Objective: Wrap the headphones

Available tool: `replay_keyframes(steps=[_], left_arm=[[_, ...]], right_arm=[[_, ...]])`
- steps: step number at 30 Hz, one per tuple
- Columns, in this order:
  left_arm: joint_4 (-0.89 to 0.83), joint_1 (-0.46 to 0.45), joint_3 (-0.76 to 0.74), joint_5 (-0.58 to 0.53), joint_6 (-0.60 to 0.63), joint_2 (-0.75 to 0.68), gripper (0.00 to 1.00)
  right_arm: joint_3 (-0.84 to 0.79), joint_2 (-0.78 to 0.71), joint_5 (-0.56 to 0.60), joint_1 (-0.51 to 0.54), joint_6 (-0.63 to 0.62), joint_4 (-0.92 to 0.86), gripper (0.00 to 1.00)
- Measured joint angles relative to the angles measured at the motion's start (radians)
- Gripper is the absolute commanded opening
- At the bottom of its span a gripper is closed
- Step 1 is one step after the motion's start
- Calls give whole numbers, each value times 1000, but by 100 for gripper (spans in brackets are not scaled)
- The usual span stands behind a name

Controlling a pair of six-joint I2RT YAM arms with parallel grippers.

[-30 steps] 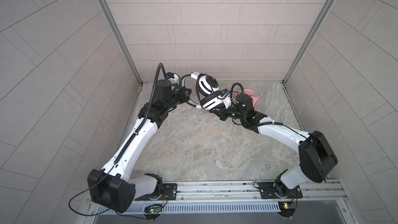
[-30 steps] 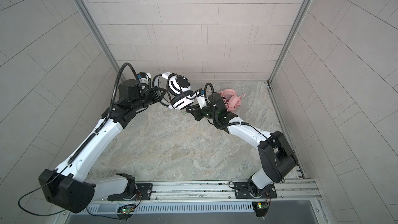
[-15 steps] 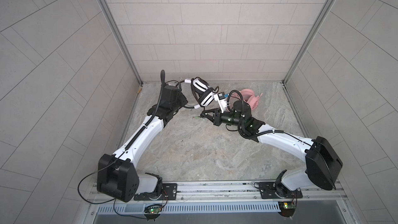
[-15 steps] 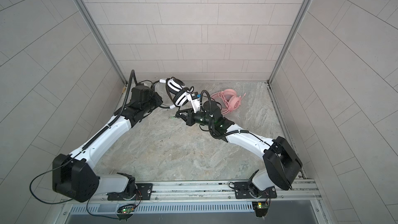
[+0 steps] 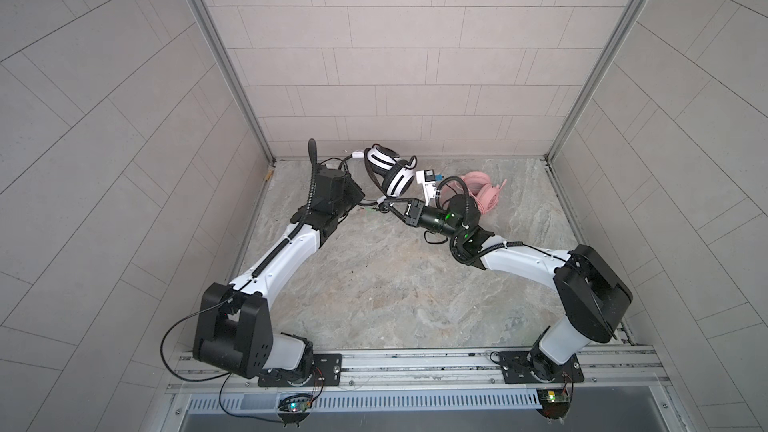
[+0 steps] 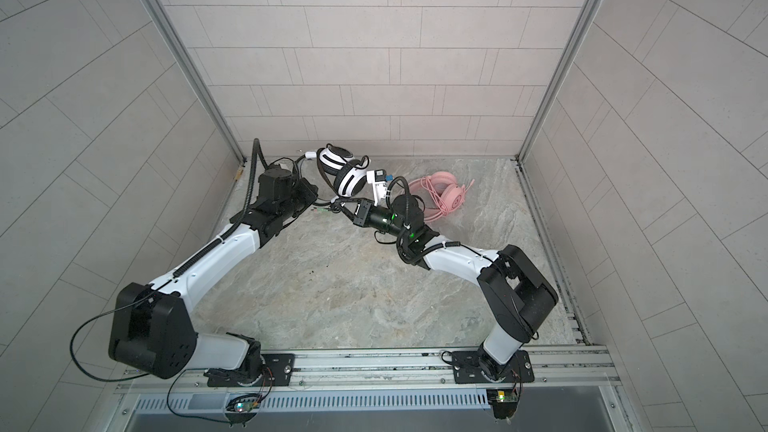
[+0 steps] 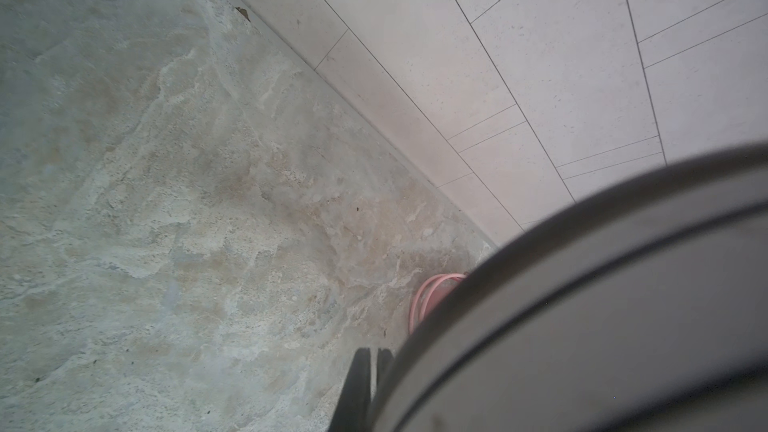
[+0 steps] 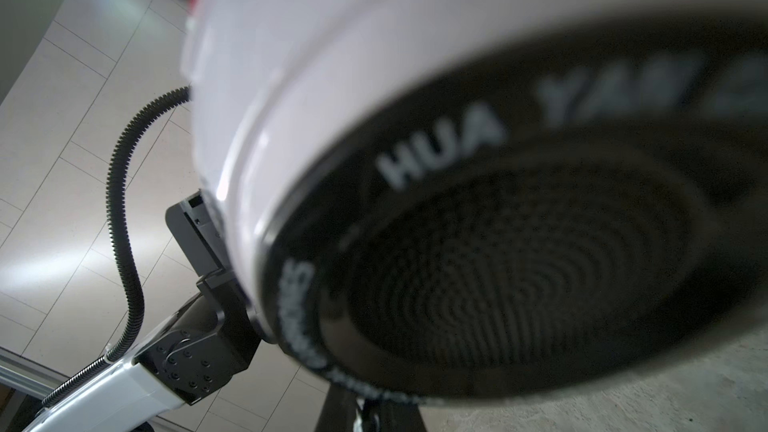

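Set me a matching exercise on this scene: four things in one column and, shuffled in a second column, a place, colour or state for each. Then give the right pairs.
Column A
1. pink headset
2. white-and-black headset
3. right hand
4. table

Column B
a. shut
b. marbled grey-beige
c. lying on the table, rightmost of these things
d. left of the pink one, by the back wall

Pairs: 1-c, 2-d, 3-a, 4-b
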Motion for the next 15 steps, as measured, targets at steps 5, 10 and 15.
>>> replay_keyframes(steps=[5,10,15], left_arm=[[39,0,-35,2,-40,-2,0],[35,-2,-61,-2,-66,-4,0],[33,-16,-62,-18,-74,-15,0]], right_arm=[[-39,-2,94,6,-21,52,5],[-61,-5,196,24,-87,48,5],[-59,-7,275,52,-177,36,5]])
